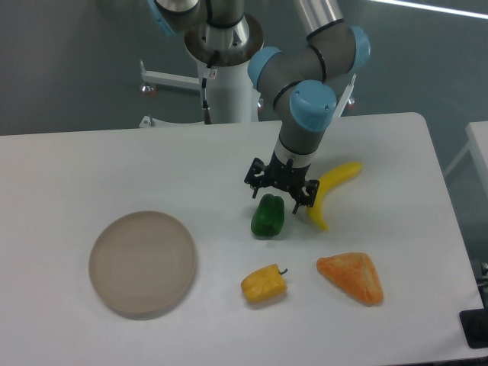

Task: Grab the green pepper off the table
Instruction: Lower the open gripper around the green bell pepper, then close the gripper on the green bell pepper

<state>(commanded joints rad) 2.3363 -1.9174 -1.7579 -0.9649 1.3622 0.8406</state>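
Hovering tool (pixel 278 189), one green pepper (pixel 268 216), one yellow pepper (pixel 264 283), one banana (pixel 330 191)

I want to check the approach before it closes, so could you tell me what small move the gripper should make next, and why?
Probably a short, straight descent. The gripper hangs open just above the upper end of the green pepper, which lies on the table. Its fingers look spread to either side of the pepper's top, so lowering should bring them around it before closing. The banana lies close on one side, so avoid sideways drift.
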